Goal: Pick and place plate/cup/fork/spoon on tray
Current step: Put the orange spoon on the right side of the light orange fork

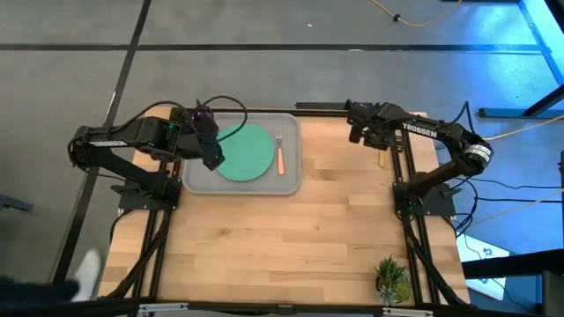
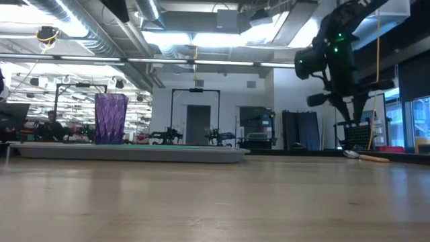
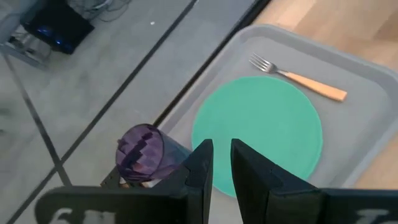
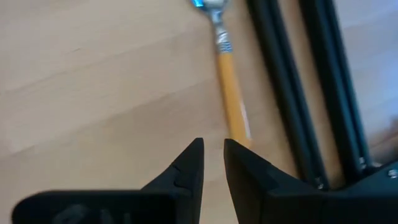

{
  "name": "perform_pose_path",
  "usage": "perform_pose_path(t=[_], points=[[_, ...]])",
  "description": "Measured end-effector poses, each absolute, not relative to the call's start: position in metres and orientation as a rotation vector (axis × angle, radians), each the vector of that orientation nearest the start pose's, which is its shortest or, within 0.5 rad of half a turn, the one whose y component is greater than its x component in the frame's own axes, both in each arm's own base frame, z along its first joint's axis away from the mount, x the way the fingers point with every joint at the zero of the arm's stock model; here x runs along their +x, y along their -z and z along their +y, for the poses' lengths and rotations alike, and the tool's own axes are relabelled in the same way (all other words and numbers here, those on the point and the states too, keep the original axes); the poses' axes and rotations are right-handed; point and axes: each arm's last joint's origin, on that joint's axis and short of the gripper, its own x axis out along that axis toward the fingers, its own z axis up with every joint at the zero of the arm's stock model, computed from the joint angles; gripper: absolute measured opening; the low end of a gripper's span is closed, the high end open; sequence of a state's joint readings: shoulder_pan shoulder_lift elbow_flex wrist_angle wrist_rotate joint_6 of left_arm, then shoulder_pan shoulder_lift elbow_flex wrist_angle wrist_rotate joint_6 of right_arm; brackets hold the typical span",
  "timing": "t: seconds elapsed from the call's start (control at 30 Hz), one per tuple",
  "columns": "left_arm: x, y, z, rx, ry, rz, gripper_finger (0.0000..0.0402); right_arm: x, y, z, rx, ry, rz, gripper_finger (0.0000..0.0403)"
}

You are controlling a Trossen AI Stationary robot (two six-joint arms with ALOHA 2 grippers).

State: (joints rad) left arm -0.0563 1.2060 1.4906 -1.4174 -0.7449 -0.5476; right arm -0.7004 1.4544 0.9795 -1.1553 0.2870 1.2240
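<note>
Wood-grain bench fills the foreground of the low view, and on it the spoon lies just ahead of the right tool, beside the dark frame rail at the bench's right edge, near two o'clock in the high view. That tool hangs above the handle with its fingers only a narrow slot apart and nothing between them, so it is empty. The left tool hovers over the tray at about ten o'clock, likewise narrowly parted and holding nothing. On the tray sit the plate, the fork just beside it toward three o'clock, and the cup upright in the far-left corner. The spoon looks like the last piece to move. To pick it well, the right tool should line its fingers across the orange handle, near mid-length, come straight down clear of the rail, and close only once the tips touch the wood. White lettering on the right arm reads TROSSEN; partial white characters on the left tool's body cannot be made out.
</note>
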Motion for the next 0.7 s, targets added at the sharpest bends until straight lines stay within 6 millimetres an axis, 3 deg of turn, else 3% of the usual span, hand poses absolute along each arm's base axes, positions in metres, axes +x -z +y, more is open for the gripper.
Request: perform_pose_path(t=[0.33,0.7], points=[[0.186,-0.399,0.013,-0.029,-0.917,0.789,0.005,0.156,-0.19,-0.148,1.101,1.814,1.038,0.0068],[0.2,-0.392,0.03,-0.033,-0.986,0.815,0.005,0.142,-0.153,-0.136,1.099,1.821,1.052,0.0068]])
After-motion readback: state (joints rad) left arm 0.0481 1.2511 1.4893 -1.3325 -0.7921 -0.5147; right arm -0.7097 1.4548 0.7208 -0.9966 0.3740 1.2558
